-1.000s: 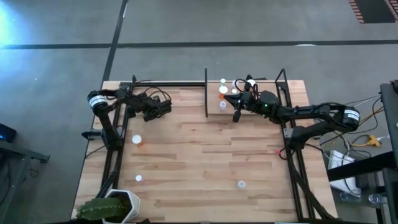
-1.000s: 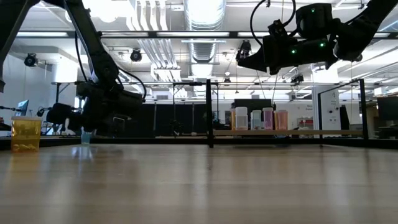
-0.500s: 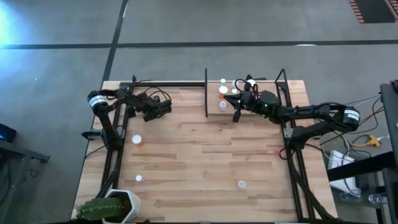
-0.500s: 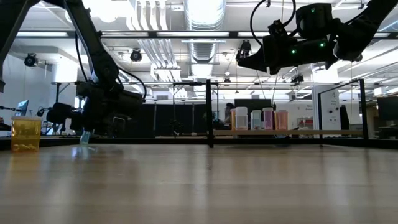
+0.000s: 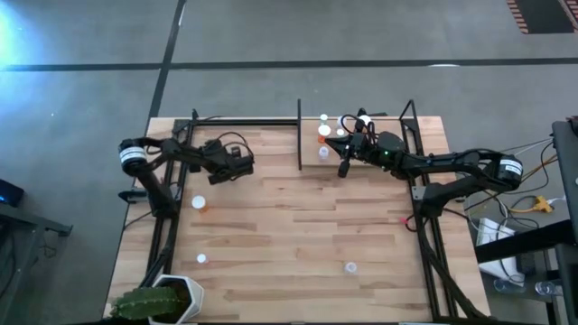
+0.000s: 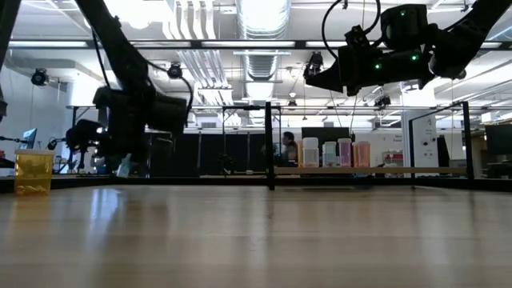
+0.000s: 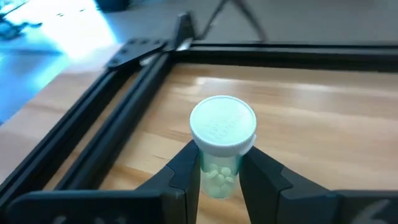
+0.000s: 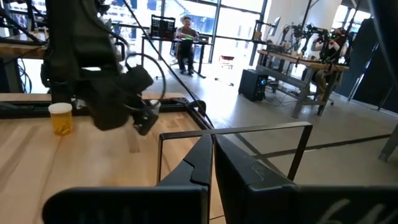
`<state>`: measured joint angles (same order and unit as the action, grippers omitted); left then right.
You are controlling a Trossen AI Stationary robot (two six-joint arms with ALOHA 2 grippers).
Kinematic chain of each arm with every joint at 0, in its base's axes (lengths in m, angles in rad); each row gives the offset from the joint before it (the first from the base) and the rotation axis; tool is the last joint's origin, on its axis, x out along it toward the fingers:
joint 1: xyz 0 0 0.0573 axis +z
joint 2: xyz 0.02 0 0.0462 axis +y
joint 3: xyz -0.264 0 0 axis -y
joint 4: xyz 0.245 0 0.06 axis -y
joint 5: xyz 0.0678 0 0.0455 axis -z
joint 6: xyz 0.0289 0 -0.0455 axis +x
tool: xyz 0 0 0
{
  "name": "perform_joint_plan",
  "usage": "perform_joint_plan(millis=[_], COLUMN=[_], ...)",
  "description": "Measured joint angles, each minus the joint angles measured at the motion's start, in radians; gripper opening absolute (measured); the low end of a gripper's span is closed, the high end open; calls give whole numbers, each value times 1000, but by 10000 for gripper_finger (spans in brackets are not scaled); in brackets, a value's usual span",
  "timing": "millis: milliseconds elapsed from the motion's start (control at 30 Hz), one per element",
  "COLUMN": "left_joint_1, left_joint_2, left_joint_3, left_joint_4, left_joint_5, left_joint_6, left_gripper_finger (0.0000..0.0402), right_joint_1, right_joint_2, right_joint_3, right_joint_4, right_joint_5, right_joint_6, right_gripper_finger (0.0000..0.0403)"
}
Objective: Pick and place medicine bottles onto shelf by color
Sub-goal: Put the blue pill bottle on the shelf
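Observation:
My left gripper point(image 5: 244, 165) is at the table's far left, shut on a small bluish-green bottle point(image 7: 221, 144) with a white cap and white pills inside; it also shows in the low view point(image 6: 124, 166). My right gripper point(image 5: 343, 169) hangs shut and empty above the shelf point(image 5: 311, 164), next to the black divider bar point(image 5: 300, 135). Several white-capped bottles point(image 5: 323, 132) stand on the shelf board point(image 6: 376, 170), and they show in a row in the low view point(image 6: 336, 153). An orange bottle point(image 5: 200, 204) and two more loose bottles point(image 5: 200, 259) point(image 5: 350, 267) stand on the table. My left gripper pinches the bottle's body point(image 7: 218, 179) just below the white cap between its two fingers point(image 7: 185, 175). The fingers come slanting down from the table's left side. The bottle stands nearly upright in the hold, cap up, a little above the wood.
A potted green plant point(image 5: 158, 302) sits at the near left corner. Black metal rods point(image 5: 244, 124) run along the far edge and both sides point(image 5: 417, 194). The orange bottle point(image 8: 61, 117) and the left arm point(image 8: 112, 87) show in the right wrist view. A person point(image 6: 289, 149) sits in the room behind.
My left gripper has moved up and toward the table's right and near side with the bluish-green bottle. The bottle stood on the table a second ago; it tipped as it rose and is now held off the wood.

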<state>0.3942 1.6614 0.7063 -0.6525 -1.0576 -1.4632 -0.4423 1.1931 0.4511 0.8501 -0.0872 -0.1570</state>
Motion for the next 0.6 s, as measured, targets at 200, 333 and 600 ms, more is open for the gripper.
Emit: perform_joint_plan(millis=[200, 333, 600], left_joint_1=[-170, -311, -539], left_joint_2=[-97, -160, -228], left_joint_3=[9, 34, 46], left_joint_4=[-2, 28, 518], left_joint_5=[0, -8, 38], left_joint_6=[113, 263, 879], left_gripper_finger=[73, 73, 73], right_joint_1=[0, 13, 120], right_joint_2=[0, -4, -79], right_joint_3=[0, 0, -1], right_joint_4=[-7, -33, -159], right_joint_5=[0, 0, 0], right_joint_6=[17, 34, 33], right_gripper_finger=[9, 9, 9])
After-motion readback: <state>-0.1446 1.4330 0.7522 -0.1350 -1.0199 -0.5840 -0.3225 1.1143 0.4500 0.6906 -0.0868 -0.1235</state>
